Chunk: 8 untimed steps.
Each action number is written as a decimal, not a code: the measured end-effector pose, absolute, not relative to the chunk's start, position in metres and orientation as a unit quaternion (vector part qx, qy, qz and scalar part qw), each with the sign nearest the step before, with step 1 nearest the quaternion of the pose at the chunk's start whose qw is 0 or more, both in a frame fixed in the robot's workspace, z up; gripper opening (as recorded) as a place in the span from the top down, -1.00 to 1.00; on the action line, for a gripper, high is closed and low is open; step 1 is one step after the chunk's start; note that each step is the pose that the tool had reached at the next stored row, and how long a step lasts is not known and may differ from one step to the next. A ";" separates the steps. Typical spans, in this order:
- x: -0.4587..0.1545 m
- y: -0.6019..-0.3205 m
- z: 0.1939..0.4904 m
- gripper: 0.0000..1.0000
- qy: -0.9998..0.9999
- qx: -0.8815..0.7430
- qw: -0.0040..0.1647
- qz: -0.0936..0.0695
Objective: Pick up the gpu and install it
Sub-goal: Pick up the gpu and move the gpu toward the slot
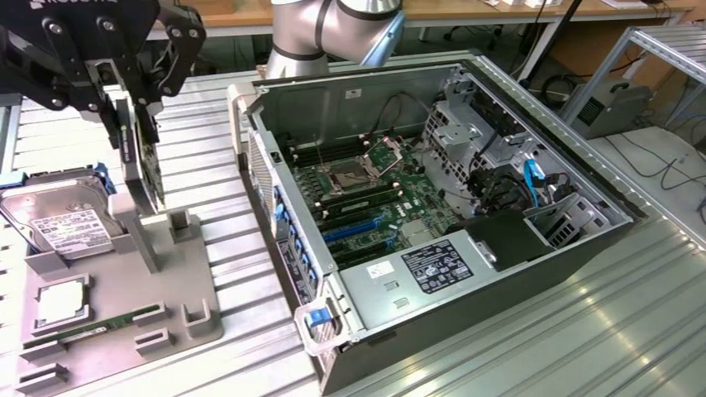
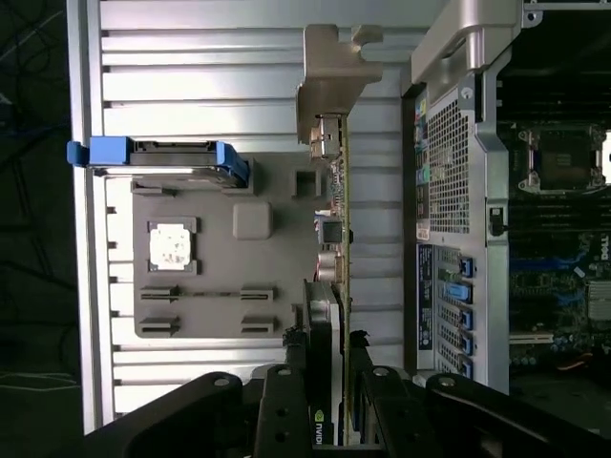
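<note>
Dark thin gpu [image 1: 144, 165] (silver bracket [image 2: 334, 81]) clamped edge-on between fingers [image 2: 284, 405].

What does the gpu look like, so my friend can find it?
Find the grey parts tray beside the open computer case. The gpu is the thin dark card standing on edge over it, pinched by the black claw. Unlike the boxy silver hard drive and the narrow green memory stick, it has a silver end bracket.

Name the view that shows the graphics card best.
Wrist view: the graphics card runs edge-on from its silver bracket to the hand gripping it. Exterior view gives a dark sliver under the hand, above the grey holder.
</note>
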State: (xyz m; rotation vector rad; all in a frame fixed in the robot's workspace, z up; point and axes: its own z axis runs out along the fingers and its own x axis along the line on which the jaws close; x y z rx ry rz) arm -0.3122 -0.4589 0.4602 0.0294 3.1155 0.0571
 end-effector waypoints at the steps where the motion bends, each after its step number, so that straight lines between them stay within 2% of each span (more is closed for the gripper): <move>1: -0.312 -0.459 0.470 0.46 1.000 0.009 0.013 0.018; 8: -0.312 -0.459 0.470 0.46 1.000 0.009 0.013 0.018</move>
